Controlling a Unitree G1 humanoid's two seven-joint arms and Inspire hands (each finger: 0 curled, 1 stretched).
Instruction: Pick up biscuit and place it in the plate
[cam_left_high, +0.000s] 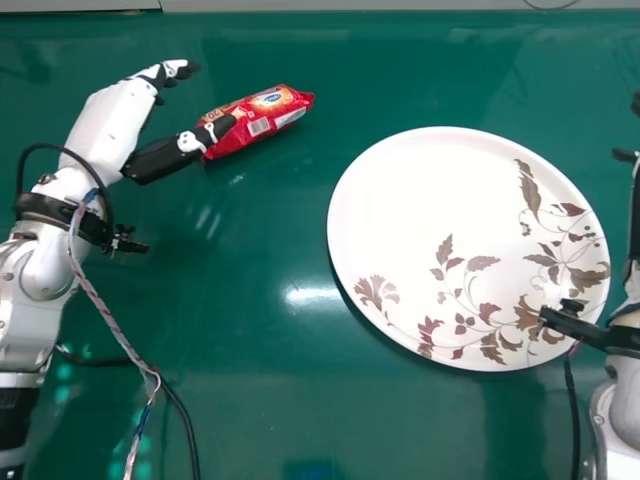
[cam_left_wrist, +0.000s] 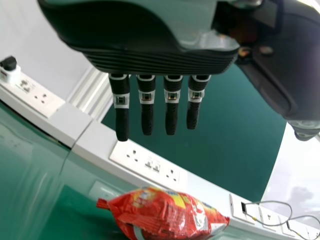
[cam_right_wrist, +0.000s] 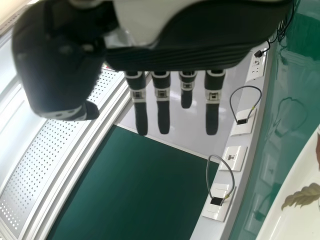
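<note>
I can see 1 shiny red plastic biscuit packet on the glossy green table, left of the round white brown-flowered plate. The black-and-white left hand is open, thumb at the packet's end; the matching right hand, right of the plate, is open too.

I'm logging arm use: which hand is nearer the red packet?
The left hand; its thumb is right by the red packet, while the right hand is beyond the plate.
</note>
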